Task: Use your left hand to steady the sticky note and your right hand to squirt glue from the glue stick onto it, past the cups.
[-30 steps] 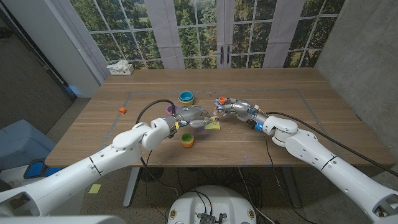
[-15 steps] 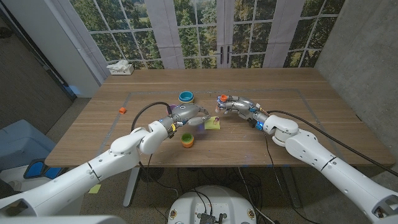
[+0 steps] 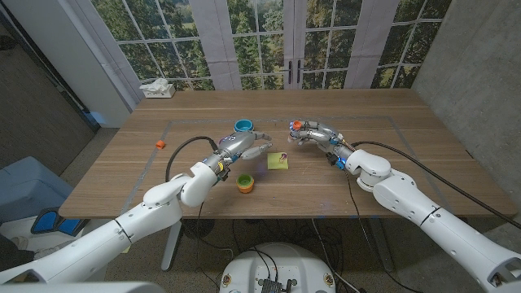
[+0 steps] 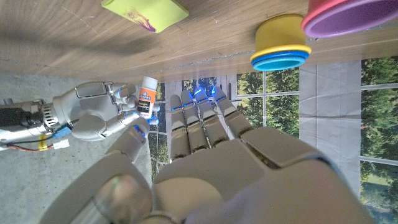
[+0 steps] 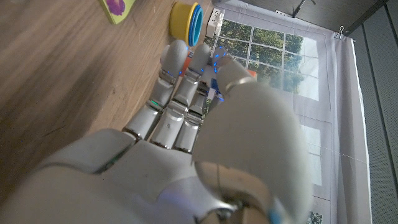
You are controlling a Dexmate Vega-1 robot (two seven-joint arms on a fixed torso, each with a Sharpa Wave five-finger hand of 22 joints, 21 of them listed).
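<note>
Both hands have drawn back from the yellow-green square sticky note [image 3: 278, 162] mid-desk, purple-smeared: left hand [image 3: 243, 146] released, right hand [image 3: 313, 134] grasping the orange-capped glue stick [image 3: 296, 125], so gluing looks finished.

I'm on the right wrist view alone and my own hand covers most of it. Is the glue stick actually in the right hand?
Observer: Yes. In the left wrist view the right hand grips the glue stick, a white tube with an orange label.
Operator: Is the left hand holding the note down?
Observer: No. In the head view the left hand is to the robot's left of the sticky note, with its fingers off the paper.
Operator: Any cup I can't see?
Observer: Two. One is pink and purple; an orange-and-green cup stands on the robot's side of the note, a little to its left.
</note>
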